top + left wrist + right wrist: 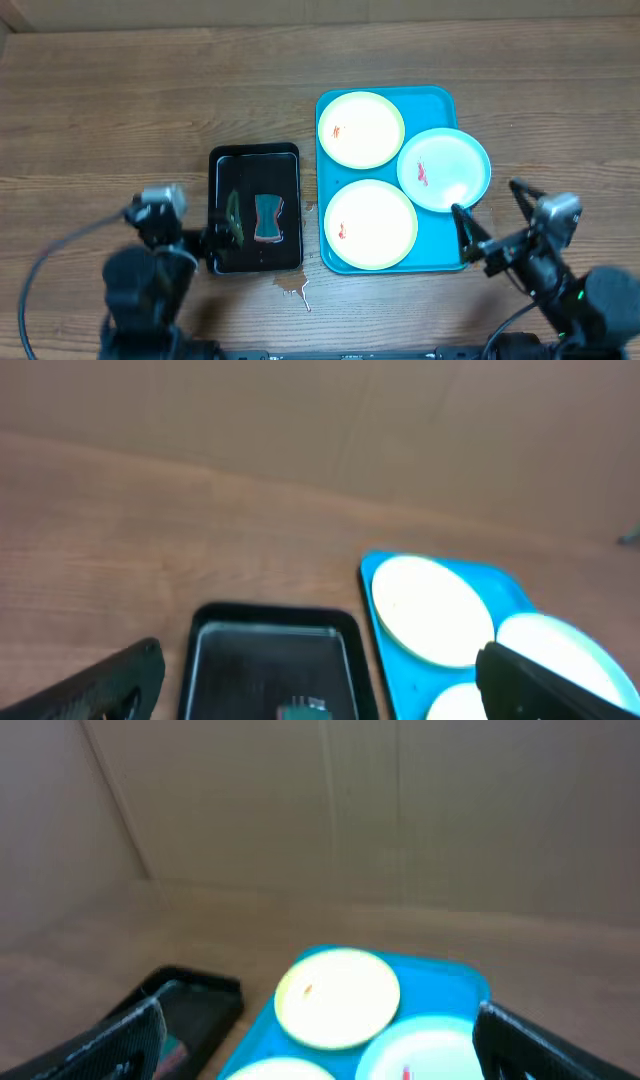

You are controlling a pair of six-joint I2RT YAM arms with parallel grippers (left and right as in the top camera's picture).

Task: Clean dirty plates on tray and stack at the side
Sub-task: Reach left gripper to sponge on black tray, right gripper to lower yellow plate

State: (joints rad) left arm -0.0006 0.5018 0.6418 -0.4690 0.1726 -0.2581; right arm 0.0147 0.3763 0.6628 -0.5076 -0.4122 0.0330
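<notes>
Three plates: all lie on the turquoise tray (436, 104), right of the desk's centre, each showing a small red smear; none is wiped or stacked yet.
Far yellow-green plate (360, 129): sits in the tray's far-left corner.
Near yellow-green plate (370, 224): sits in the tray's near half, toward the near edge of the desk.
Light blue plate (444, 169): lies on the tray's right side, its edge riding out over the right rim toward the desk's right edge.
Sponge (268, 218): lies in the black tray (255, 158), just left of the turquoise tray, with its long axis running near edge to far edge.
Key relation: the plates lie to the right of the sponge, and the black tray's right rim and the turquoise tray's left rim sit between them.
Right gripper (488, 222): fingers spread wide and empty, at the tray's near-right corner, close to the blue plate and the near yellow-green plate.
Left gripper (320, 652): fingers spread and empty, by the black tray's near-left side, facing the far edge.
Nearer arm: left for the sponge, right for the plates.
Step, by my reading: the sponge pickup probably falls to the left arm, with the right arm steadying or lifting a plate.
Spill (296, 288): a small wet mark on the desk near the near edge, below the gap between the two trays.
</notes>
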